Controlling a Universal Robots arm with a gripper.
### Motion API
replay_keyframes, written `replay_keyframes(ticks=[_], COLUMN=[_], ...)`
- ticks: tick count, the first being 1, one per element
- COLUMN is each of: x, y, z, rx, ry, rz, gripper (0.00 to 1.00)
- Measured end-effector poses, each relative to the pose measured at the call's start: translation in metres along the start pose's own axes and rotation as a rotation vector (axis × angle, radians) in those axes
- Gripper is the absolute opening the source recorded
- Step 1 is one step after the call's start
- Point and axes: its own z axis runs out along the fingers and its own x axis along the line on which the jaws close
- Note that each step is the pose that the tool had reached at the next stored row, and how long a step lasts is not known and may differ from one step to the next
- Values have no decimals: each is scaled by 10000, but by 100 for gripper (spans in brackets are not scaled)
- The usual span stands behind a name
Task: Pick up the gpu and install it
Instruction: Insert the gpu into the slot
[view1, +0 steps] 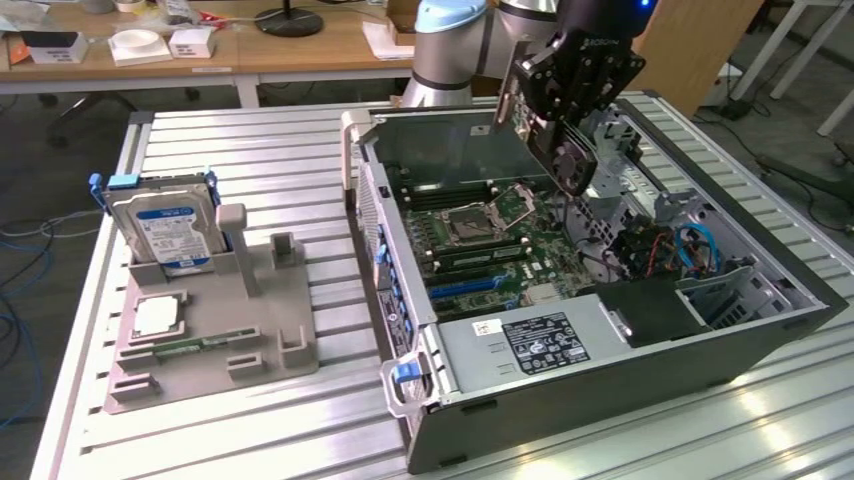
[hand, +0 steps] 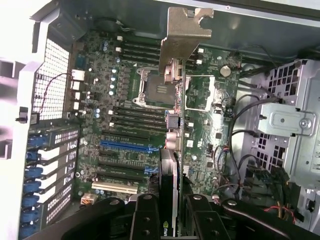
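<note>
The gpu (view1: 577, 160), a dark card with a round fan and a silvery bracket, hangs in the air above the open computer case (view1: 747, 340). My gripper (view1: 571, 105) is shut on its upper edge. In the wrist view the gpu (hand: 182, 40) runs edge-on away from the gripper (hand: 172, 220), its bracket farthest from the fingers (hand: 145, 215). Below it lies the green motherboard (hand: 125, 125) with a blue slot (hand: 125, 147) and the processor socket (hand: 157, 90). The card floats clear of the board and touches no slot.
A silver hard drive (view1: 160, 225) stands in a grey holder (view1: 267, 330) on the exterior view's left, with a memory stick (view1: 200, 347) and a processor chip (view1: 156, 315). Inside the case are a power supply (view1: 534, 345), cables (view1: 694, 250) and a metal drive cage (hand: 290, 125).
</note>
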Motion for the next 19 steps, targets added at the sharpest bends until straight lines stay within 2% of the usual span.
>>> replay_keyframes(ticks=[19], x=[0], y=[0], z=[0], rx=[-15], ry=[20], rz=[-1326], gripper=[27])
